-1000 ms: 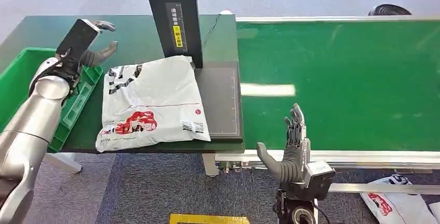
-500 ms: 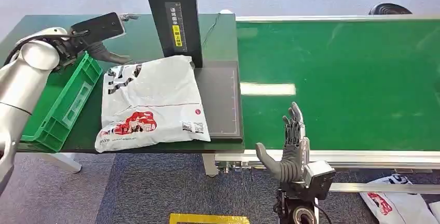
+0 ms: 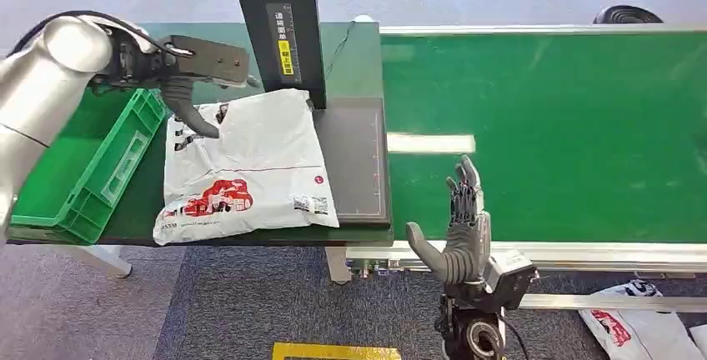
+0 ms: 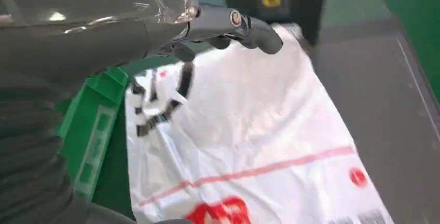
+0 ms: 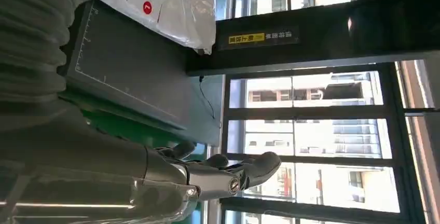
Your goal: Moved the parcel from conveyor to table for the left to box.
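Head view: left hand (image 3: 190,72) splayed over glossy crinkled parcel (image 3: 243,164); right hand (image 3: 460,239) spread, empty.

Black upright post (image 3: 278,27) with yellow label at 12 o'clock (base on dark mat (image 3: 354,160)); spare white bags (image 3: 642,327) on carpet at 5 o'clock; yellow floor marking (image 3: 333,352) at 6.

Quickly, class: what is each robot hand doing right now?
Left hand: open, over the parcel, holding nothing.
Right hand: open, empty.
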You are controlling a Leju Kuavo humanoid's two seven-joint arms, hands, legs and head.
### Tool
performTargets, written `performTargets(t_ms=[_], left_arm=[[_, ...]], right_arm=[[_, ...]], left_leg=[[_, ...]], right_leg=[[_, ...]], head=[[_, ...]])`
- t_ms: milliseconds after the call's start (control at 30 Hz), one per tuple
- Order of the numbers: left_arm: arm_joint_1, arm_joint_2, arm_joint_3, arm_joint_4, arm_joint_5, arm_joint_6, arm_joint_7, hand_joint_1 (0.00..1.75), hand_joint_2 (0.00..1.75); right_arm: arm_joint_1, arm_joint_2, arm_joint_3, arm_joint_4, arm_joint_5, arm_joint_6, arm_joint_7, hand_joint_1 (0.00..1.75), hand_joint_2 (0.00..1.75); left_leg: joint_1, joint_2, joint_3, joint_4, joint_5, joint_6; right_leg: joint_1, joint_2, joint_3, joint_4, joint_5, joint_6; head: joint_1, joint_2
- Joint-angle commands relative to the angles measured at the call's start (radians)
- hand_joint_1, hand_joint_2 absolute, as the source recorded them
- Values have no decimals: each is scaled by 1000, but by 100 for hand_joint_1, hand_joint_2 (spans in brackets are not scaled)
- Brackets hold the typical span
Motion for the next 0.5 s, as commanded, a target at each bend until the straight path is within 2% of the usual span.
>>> performTargets(t_ms=[33, 300, 500], left_arm=[[-75, -26, -302, 26, 161, 14, 51, 0, 175], [-80, -22, -310, 24, 170, 15, 48, 0, 175], [-47, -52, -485, 102, 283, 99, -68, 0, 175]], right_arm=[[-40, -32, 30, 89, -15, -14, -6, 0, 175], [-39, -32, 31, 88, -16, -15, -6, 0, 175], [-60, -37, 47, 105, -24, -16, -6, 0, 175]], left_leg=[[1, 1, 2, 0, 0, 0], [1, 2, 1, 1, 0, 1], [0, 1, 2, -1, 0, 0]], right_leg=[[1, 0, 2, -1, 1, -2], [2, 0, 1, -1, 1, -2], [1, 0, 2, -1, 0, -2]], head=[[0, 0], [0, 0], [0, 0]])
